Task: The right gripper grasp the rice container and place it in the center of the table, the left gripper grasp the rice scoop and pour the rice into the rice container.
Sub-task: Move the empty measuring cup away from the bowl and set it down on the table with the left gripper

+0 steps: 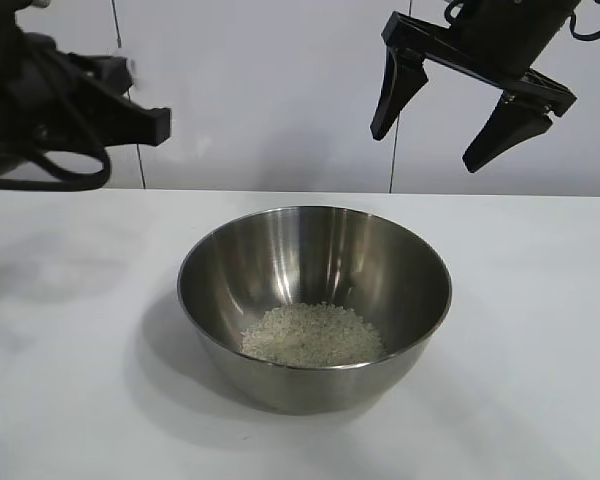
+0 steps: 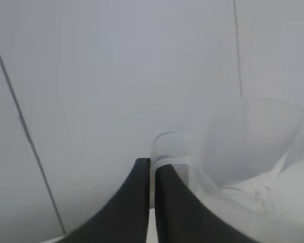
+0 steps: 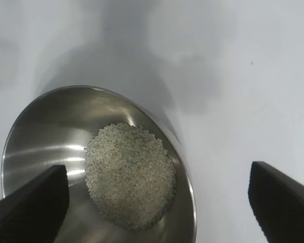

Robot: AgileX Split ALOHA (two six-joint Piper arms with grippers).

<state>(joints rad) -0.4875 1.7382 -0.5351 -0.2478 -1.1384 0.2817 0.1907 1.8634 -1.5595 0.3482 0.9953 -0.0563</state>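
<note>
At the upper left, above the table's point(image 1: 70, 330) far left corner, we see the left gripper point(image 1: 152, 124) raised clear of the surface, its fingers pressed together on the tab handle of the rice scoop point(image 2: 253, 152); the clamp shows only in the left wrist view. We judge the scoop light, thin-walled and slick, best held by that tab. A few grains cling inside it.

At the middle of the table stands the rice container point(image 1: 315, 300), upright, with the rice point(image 1: 312, 334) heaped on its bottom. We judge it stiff, smooth and slippery; the rim is the only place to pinch.

Above the far right edge hangs the right gripper point(image 1: 450, 118), fingers wide apart, holding nothing.

Count: one container, one scoop, one rice heap, two grippers.
</note>
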